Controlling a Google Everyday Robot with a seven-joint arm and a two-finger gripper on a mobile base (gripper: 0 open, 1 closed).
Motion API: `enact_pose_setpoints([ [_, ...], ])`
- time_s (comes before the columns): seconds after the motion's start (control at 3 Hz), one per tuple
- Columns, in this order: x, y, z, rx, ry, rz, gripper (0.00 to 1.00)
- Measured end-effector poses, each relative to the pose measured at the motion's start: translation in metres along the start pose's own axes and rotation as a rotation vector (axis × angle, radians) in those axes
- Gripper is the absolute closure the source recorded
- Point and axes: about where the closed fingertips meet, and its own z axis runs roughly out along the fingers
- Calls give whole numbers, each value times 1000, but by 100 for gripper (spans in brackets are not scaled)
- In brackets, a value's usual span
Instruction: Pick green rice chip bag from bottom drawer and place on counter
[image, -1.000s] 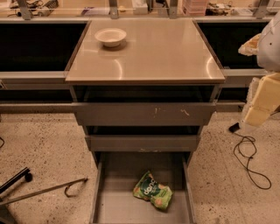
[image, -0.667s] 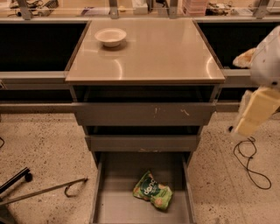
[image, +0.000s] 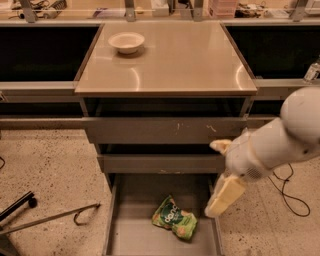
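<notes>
The green rice chip bag lies crumpled on the grey floor of the open bottom drawer, right of its middle. The beige counter tops the grey cabinet above. My white arm comes in from the right and reaches down over the drawer's right side. My gripper hangs cream-coloured just right of and slightly above the bag, apart from it, holding nothing.
A white bowl sits on the counter's back left. The two upper drawers are pulled partly out above the bottom one. A dark metal bar lies on the speckled floor at left, a black cable at right.
My arm has swung from the far right edge in and down toward the bottom drawer's right side. The bag and the bowl have not moved.
</notes>
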Motion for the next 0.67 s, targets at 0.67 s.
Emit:
enact_pose_setpoints([
  [0.67, 32, -10, 125, -52, -152, 90, 0],
])
